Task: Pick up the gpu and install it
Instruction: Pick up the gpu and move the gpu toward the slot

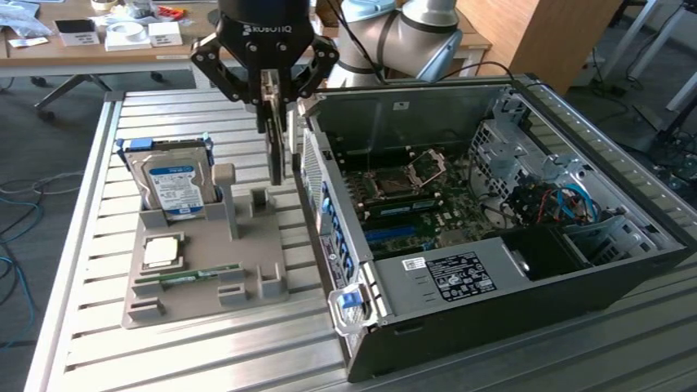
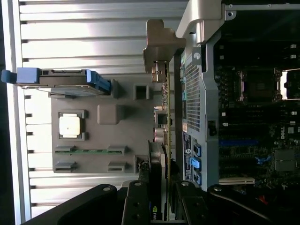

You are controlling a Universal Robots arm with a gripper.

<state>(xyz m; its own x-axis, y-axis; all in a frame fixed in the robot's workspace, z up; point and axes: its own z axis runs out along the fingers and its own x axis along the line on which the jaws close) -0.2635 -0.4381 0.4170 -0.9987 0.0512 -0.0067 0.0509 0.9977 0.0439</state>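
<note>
I have the claw [image 1: 269, 96] clamped on the gpu [image 1: 276, 151]; the card hangs edge-down straight beneath it, just outside the computer case [image 1: 523, 306], close beside its perforated wall.

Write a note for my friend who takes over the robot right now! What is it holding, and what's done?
Gripper: shut on the gpu, which hangs on edge.
Where: the gpu is in the air above the grey holder, right beside the open computer case.
Done: the gpu is picked up.
Left: it is not yet inside the case.
Also: the hard drive and memory stick sit in the holder.
</note>
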